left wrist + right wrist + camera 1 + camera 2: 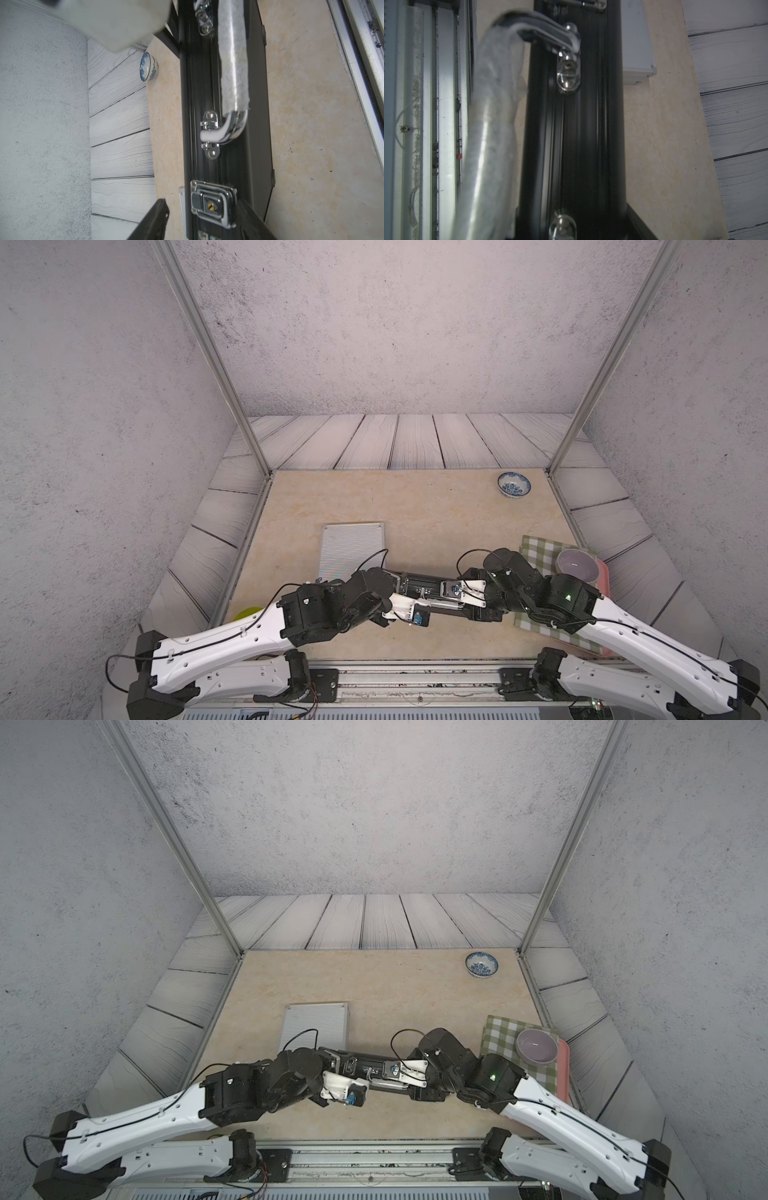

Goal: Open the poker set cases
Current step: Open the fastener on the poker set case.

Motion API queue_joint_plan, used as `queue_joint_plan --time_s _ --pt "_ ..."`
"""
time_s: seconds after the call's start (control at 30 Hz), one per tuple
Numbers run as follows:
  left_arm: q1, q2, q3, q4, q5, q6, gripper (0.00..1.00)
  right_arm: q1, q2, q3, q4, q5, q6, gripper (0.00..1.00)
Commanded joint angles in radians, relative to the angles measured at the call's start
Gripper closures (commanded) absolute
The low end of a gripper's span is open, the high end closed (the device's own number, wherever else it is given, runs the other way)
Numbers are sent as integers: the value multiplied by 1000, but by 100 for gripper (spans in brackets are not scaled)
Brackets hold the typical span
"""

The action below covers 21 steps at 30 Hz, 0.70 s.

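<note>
The black case stands on its long edge near the middle of the surface, towards the front edge. Its handle and chrome latch face up, and the lid is shut. The silver case lies flat and closed just behind it, left of the middle.

Both arms reach in from the front corners and meet over the black case. The left claw is released. Its fingers are spread either side of the latch, and the far finger is clear of the case wall. The right claw sits over the other end of the handle. I cannot tell whether it is clenched or released.

A blue-patterned bowl sits near the far right corner. Along the right edge, a lilac bowl rests on a checked cloth.
</note>
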Motion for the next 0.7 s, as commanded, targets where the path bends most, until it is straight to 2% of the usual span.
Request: queue_joint_plan --time_s 0.0,0.5,0.67 --pt "-2 -24 -42 69 -56 21 45 2 23 -35 -126 -36 41 86" --pt "-2 -55 -67 113 -82 35 49 16 46 -25 -141 -66 35 86" --pt "-2 -69 -117 191 -113 52 49 16 37 -24 -142 -103 39 87"
